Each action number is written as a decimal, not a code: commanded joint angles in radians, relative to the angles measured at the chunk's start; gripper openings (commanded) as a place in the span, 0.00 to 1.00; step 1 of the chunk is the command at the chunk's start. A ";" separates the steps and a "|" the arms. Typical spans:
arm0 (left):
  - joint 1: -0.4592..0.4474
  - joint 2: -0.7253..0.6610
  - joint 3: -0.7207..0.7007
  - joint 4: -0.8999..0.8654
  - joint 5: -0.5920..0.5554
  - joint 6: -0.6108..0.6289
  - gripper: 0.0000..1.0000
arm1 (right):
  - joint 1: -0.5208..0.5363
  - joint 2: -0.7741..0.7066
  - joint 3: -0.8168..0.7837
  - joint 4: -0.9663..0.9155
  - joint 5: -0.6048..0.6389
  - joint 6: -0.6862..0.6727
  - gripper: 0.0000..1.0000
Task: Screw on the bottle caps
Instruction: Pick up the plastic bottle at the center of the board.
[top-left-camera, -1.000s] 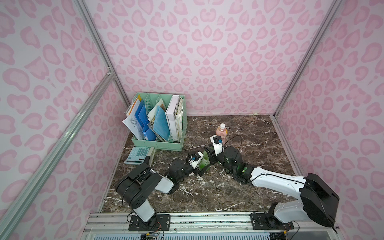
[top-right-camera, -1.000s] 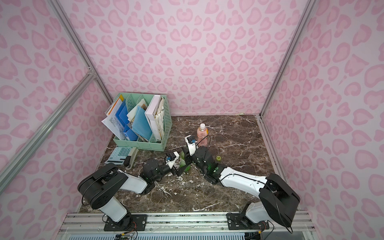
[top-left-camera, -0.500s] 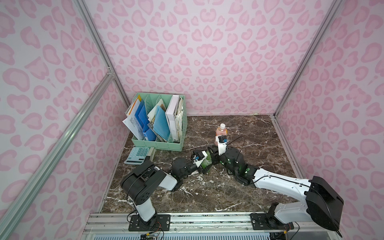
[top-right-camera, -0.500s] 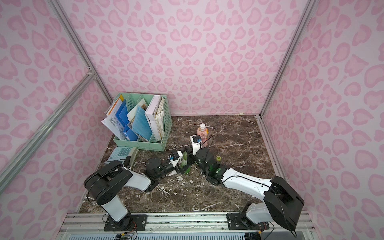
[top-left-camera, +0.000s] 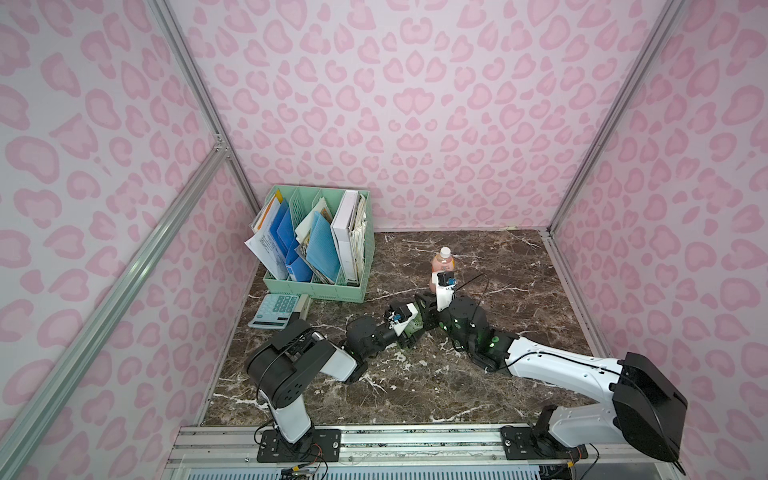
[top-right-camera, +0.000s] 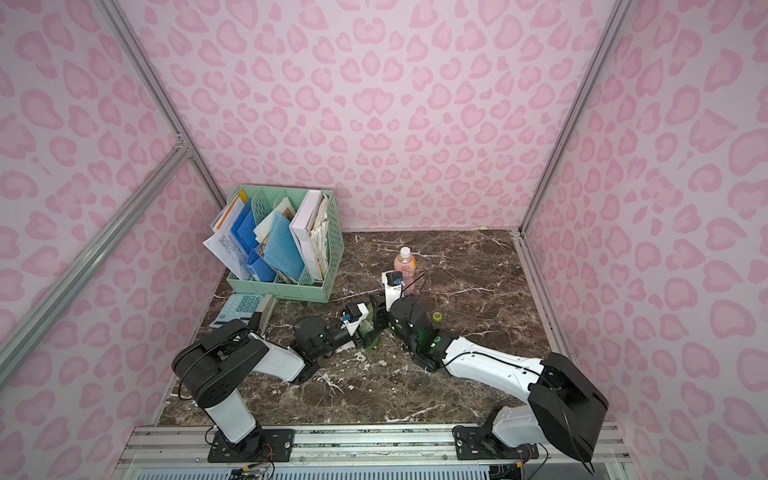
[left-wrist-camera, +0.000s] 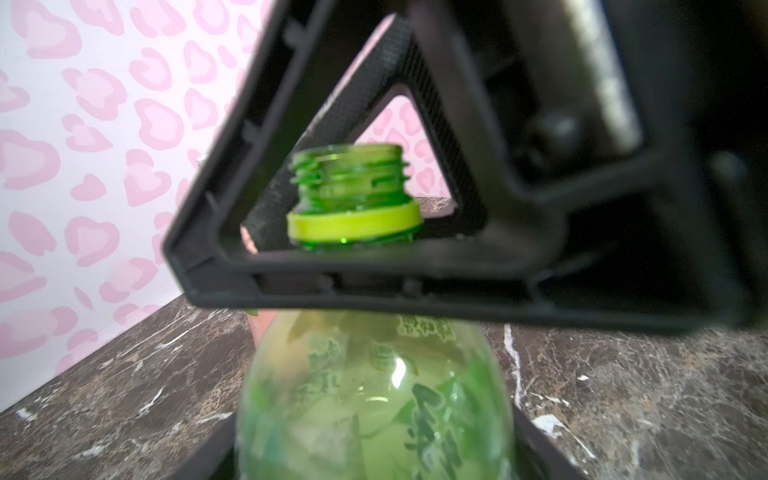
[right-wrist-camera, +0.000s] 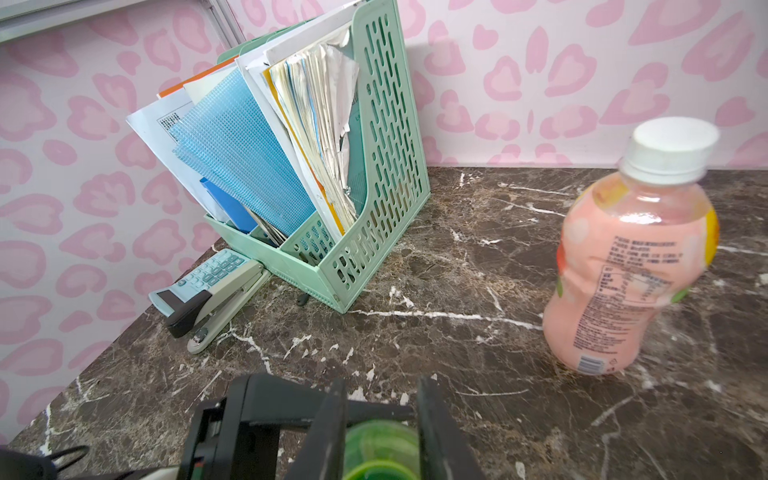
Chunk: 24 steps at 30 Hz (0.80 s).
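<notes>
Pink blotch-patterned walls close in a dark marble bench, where a mint file rack, a calculator and a stapler sit off to one side. The pink bottle stands upright near the back with its white cap already on, so by my reading half the job is done. The green bottle stands mid-bench between the two arms, its threaded neck bare above a yellow-green collar ring. The right claw is clenched on that neck from the side. The left claw has a jaw on each side of the bottle's body, but I cannot tell whether they press on it. The yellow-green cap lies alone on the bench, just beside the right arm and apart from the bottle. The green bottle looks empty, so I judge it light, thin-walled and easy to dent or tip; its round body is likely slick. A low, gentle hold on the body should steady it, while the stiff neck must be left free for the cap. The cap is tiny and rigid, best pinched across its side wall from above and kept level so the threads catch.
</notes>
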 joint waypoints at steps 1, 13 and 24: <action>0.000 -0.003 -0.001 0.026 -0.007 0.005 0.73 | 0.003 -0.004 0.010 -0.094 0.006 0.001 0.25; 0.001 0.002 -0.003 0.023 0.015 0.008 0.70 | -0.004 -0.024 0.168 -0.342 0.010 -0.020 0.64; 0.000 0.001 -0.001 0.007 0.039 0.011 0.70 | -0.445 -0.083 0.216 -0.802 -0.225 0.063 0.65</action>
